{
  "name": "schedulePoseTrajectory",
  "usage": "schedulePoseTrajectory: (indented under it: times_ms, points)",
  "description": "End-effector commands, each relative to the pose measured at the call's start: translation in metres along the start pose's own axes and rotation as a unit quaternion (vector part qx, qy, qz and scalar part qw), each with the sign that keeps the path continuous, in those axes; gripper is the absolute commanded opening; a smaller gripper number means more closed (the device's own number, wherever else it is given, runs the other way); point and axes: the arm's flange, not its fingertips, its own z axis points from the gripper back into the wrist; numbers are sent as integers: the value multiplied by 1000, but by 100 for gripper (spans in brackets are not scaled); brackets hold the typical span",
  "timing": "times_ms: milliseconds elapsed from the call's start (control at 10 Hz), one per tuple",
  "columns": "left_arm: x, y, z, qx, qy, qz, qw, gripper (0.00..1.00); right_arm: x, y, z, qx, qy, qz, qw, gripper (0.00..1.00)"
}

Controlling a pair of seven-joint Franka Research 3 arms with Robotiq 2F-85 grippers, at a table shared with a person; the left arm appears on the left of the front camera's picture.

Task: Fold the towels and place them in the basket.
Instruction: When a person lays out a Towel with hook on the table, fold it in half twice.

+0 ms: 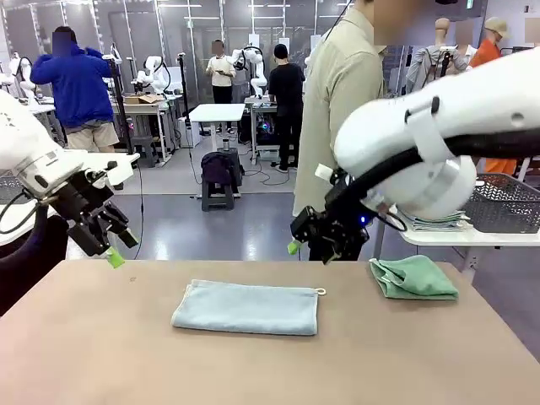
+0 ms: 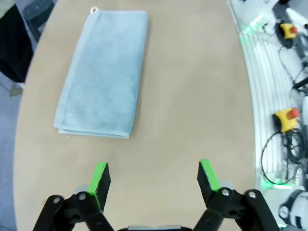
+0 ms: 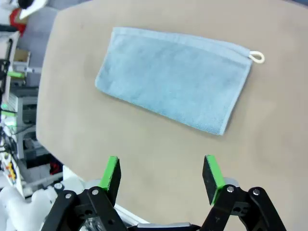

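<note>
Left jaws: the left gripper [image 2: 153, 179] hangs wide apart and empty above the counter [image 1: 101, 354], near its left edge, with bare top between the pads.
Right jaws: the right gripper [image 3: 163, 174] is spread just as wide, nothing in it, raised over the far edge and looking down on the blue towel.
Blue towel: the blue towel [image 1: 246, 307] lies mid-counter, flat and squared into a long rectangle with doubled edges, its corner loop [image 3: 257, 57] at the far right end. It looks folded at least once; whether another fold is wanted, I can't say.
Green towel: the green towel [image 1: 413, 278] sits at the far right of the counter, bunched in a loose, uneven fold, well apart from both grippers.
Basket: the basket [image 1: 503, 203] stands off to the right on a separate white side table [image 1: 464, 238], beside a small stack of cloths.
Done: one towel tidy, one roughly doubled.
Left: by my reading neither towel is in the basket, so both transfers remain, and the green one likely needs neatening first.
</note>
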Motion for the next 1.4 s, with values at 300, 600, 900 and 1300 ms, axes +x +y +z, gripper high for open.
schedulePoseTrajectory:
  times_ms: [300, 600, 900, 1300]
  points:
    - [-20, 3, 2, -30, -93, -20, 995, 92, 0, 0, 0, 0, 0, 0, 1000, 85]
    - [-26, 3, -2, -22, -105, 22, 994, 92, -2, -1, -1, 1, -5, -4, 1000, 85]
    - [-23, 4, 2, -15, -86, 1, 996, 92, 3, 0, -12, -44, 40, -115, 992, 85]
    - [-23, 4, 2, -15, -86, 1, 996, 92, 18, -25, -65, -85, 37, -205, 974, 85]
